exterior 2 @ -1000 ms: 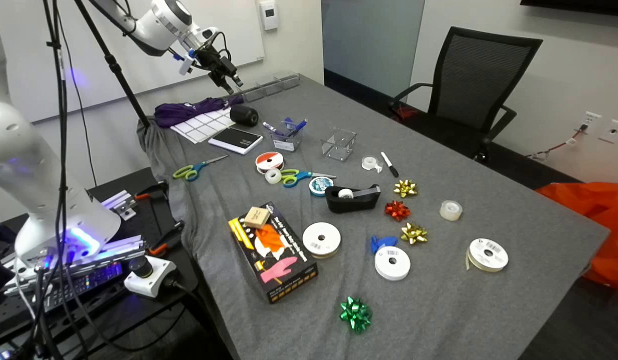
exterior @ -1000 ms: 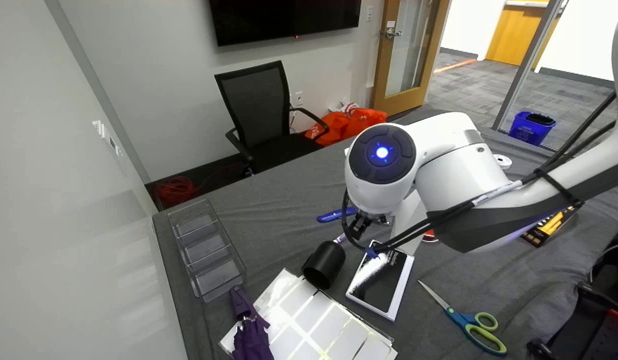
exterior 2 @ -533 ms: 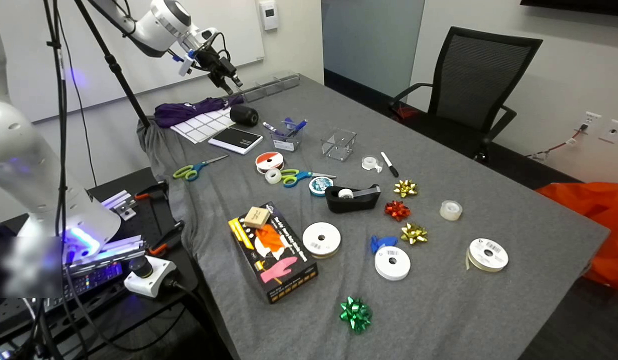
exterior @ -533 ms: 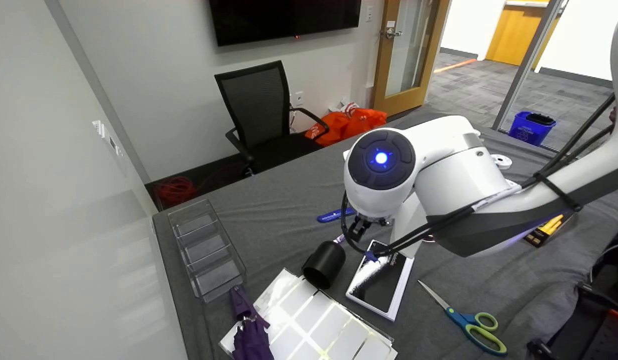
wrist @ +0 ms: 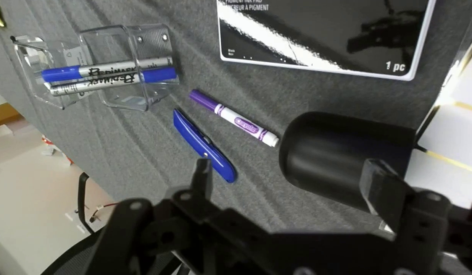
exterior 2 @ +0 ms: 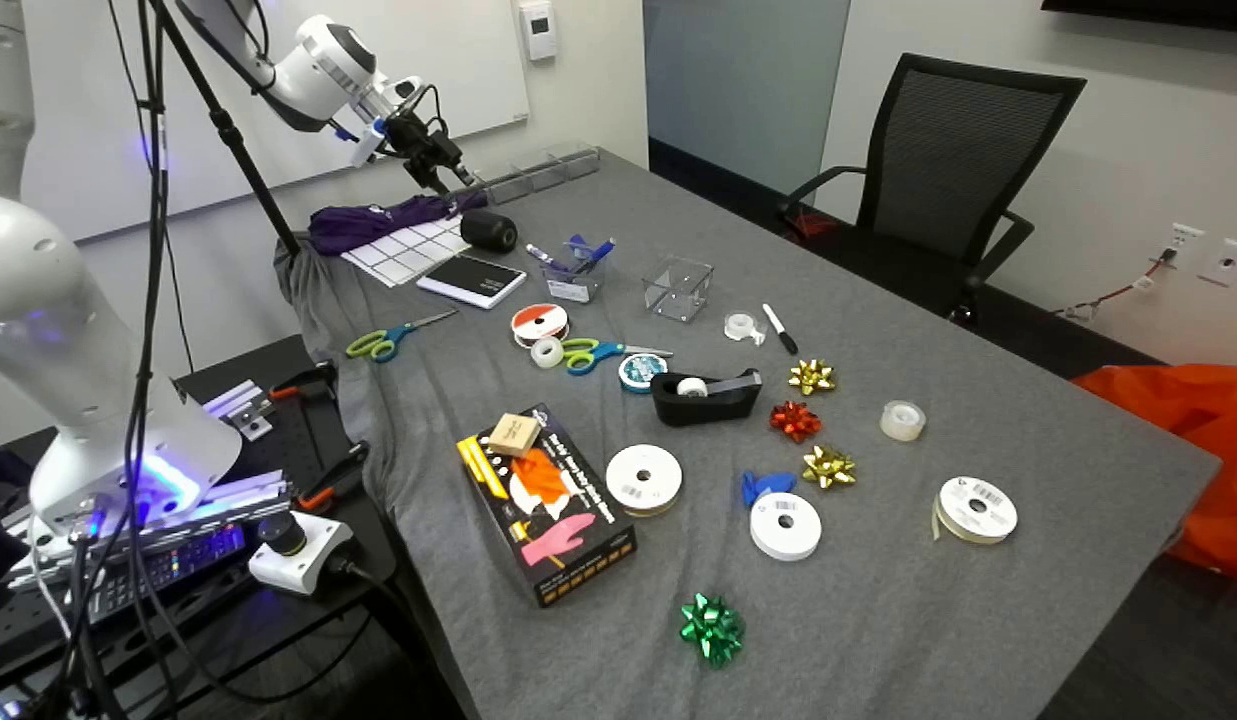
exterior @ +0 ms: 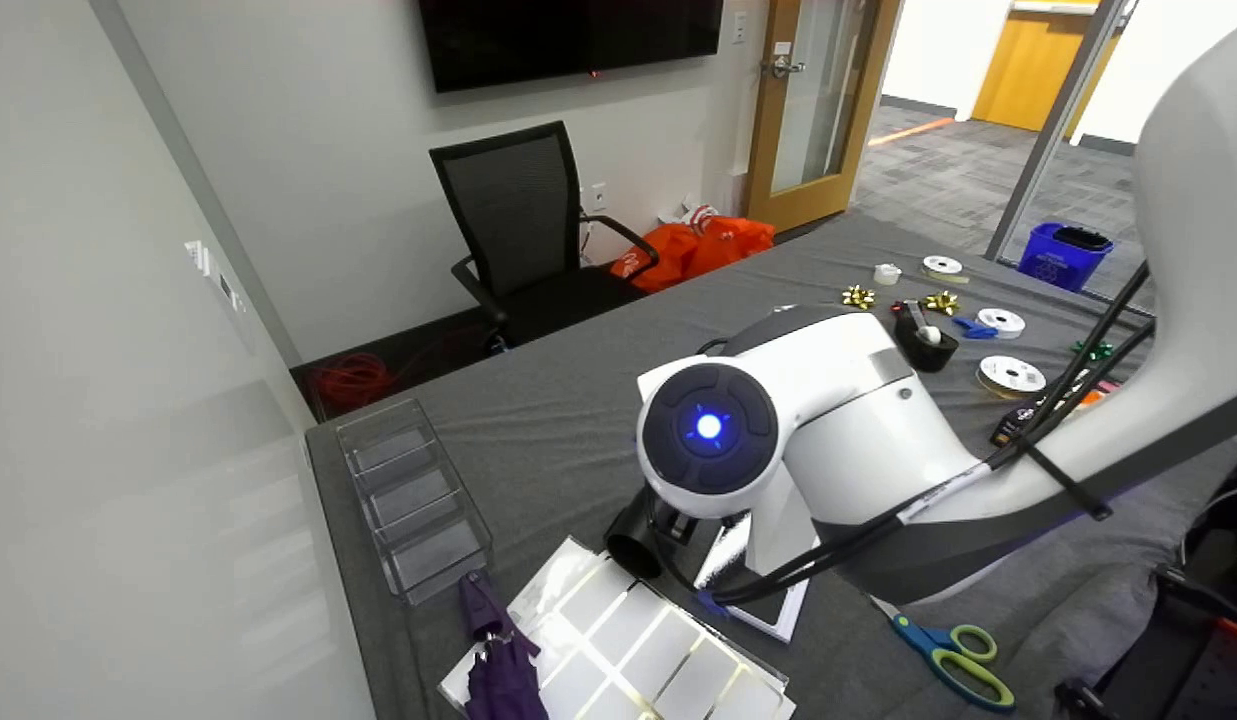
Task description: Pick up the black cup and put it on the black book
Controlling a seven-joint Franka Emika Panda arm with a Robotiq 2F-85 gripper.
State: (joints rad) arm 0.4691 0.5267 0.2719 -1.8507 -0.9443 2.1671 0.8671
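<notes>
The black cup (exterior: 630,548) lies on its side on the grey cloth, its open end by the gridded paper; it also shows in an exterior view (exterior 2: 489,231) and the wrist view (wrist: 335,149). The black book (exterior 2: 470,281) lies flat beside it, cover up, with a pale border; the wrist view shows part of it (wrist: 323,34) and the arm partly covers it in an exterior view (exterior: 773,608). My gripper (wrist: 289,172) is open and empty above the table. In the wrist view its right finger overlaps the cup and its left finger overlaps the blue knife. I see no contact.
White gridded paper (exterior: 618,650) and a purple folded umbrella (exterior: 503,665) lie near the cup. A purple marker (wrist: 239,124) and a blue knife (wrist: 207,149) lie close by. Clear bins with pens (exterior 2: 575,287), scissors (exterior: 938,640) and a clear divided tray (exterior: 415,500) are around.
The arm and gripper have moved lower and toward the cup, now covering part of the cup and more of the book in an exterior view. Cup and book have not moved.
</notes>
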